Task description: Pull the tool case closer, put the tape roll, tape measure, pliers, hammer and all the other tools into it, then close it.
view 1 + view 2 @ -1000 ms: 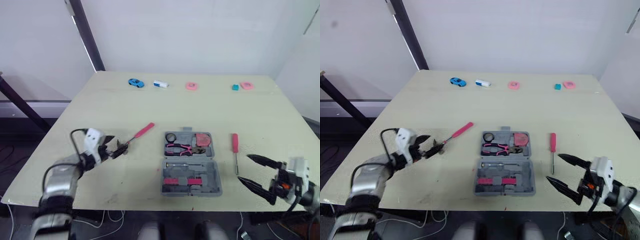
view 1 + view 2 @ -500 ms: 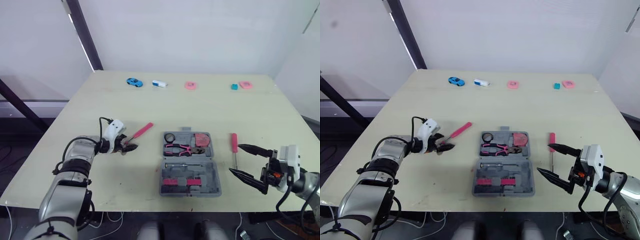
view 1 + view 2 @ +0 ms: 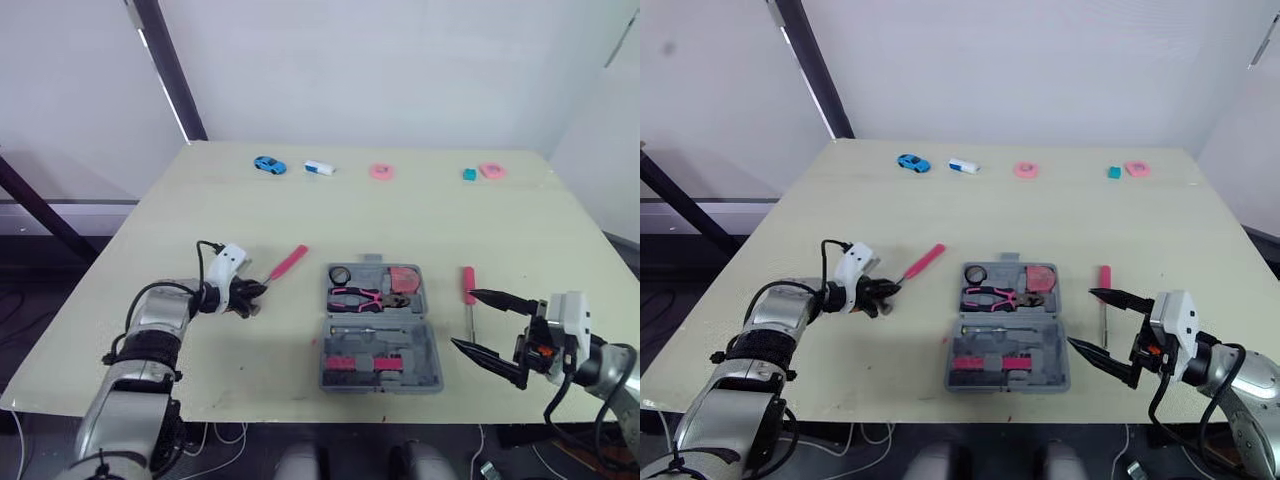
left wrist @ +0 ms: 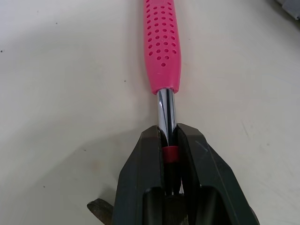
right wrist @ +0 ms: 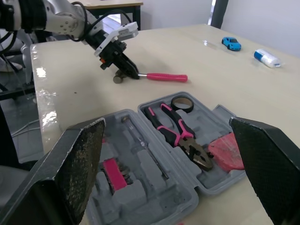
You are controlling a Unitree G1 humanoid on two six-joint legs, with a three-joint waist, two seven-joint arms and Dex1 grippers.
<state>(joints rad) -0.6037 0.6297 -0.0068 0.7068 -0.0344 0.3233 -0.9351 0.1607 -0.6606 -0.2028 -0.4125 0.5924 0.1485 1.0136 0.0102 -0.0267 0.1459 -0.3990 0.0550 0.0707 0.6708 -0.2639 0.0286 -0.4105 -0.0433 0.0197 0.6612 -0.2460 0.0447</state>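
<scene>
The grey tool case (image 3: pixel 432 352) lies open at mid-table, holding the pink-handled pliers (image 3: pixel 357 297), a black tape roll (image 3: pixel 342 274) and a reddish tape measure (image 3: pixel 405 279). Left of it lies the hammer with a pink handle (image 3: pixel 288 261). My left gripper (image 3: pixel 250 293) is shut on the hammer's metal shaft (image 4: pixel 166 110), just below the handle (image 4: pixel 161 44). A red-handled screwdriver (image 3: pixel 469 289) lies right of the case. My right gripper (image 3: pixel 463 318) stands open beside the screwdriver, near the case's right edge, with nothing between its fingers (image 5: pixel 79 159).
Along the table's far edge sit a blue toy car (image 3: pixel 269 165), a small white object (image 3: pixel 320 168), two pink rings (image 3: pixel 382 172) (image 3: pixel 491 170) and a teal block (image 3: pixel 469 174). A dark pole (image 3: pixel 165 70) leans behind the table's far left corner.
My left gripper has reached forward to the hammer and shut on its shaft. The right gripper has come closer to the case, still open.
</scene>
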